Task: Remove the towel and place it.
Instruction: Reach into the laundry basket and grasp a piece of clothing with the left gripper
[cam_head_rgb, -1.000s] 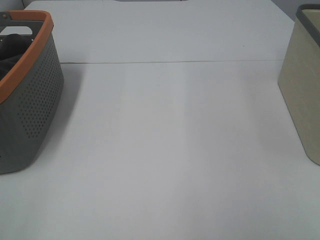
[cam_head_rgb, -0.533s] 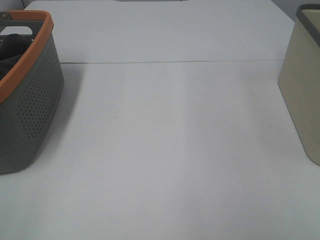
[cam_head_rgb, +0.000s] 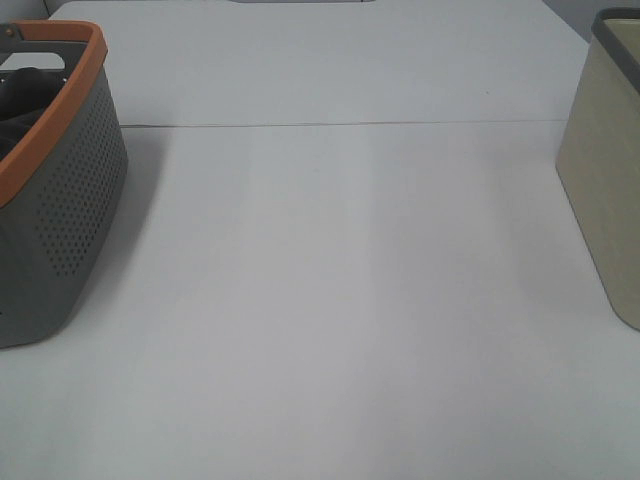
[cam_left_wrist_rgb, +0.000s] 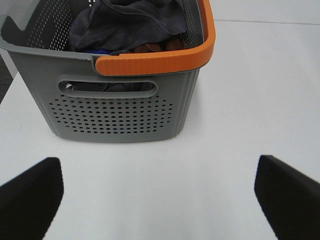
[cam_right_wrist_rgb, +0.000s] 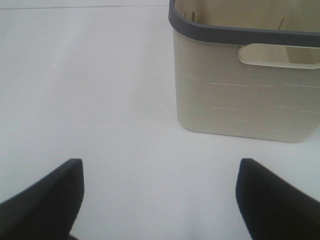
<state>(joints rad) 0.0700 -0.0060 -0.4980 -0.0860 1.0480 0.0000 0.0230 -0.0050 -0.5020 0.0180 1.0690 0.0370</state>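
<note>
The towel (cam_left_wrist_rgb: 125, 22) is dark charcoal-navy cloth, crumpled inside the grey perforated basket (cam_left_wrist_rgb: 120, 115) with an orange rim. In the exterior high view the basket (cam_head_rgb: 60, 200) stands at the left edge, with a dark bit of towel (cam_head_rgb: 25, 85) showing inside. My left gripper (cam_left_wrist_rgb: 160, 195) is open and empty, low over the table in front of the basket's handle side. My right gripper (cam_right_wrist_rgb: 160, 195) is open and empty, in front of the beige bin (cam_right_wrist_rgb: 245, 95). Neither gripper shows in the exterior high view.
The beige bin (cam_head_rgb: 605, 170) with a dark grey rim stands at the right edge of the white table (cam_head_rgb: 340, 280). A seam (cam_head_rgb: 340, 124) runs across the table's far part. Other cloth, blue and brown, lies under the towel in the basket.
</note>
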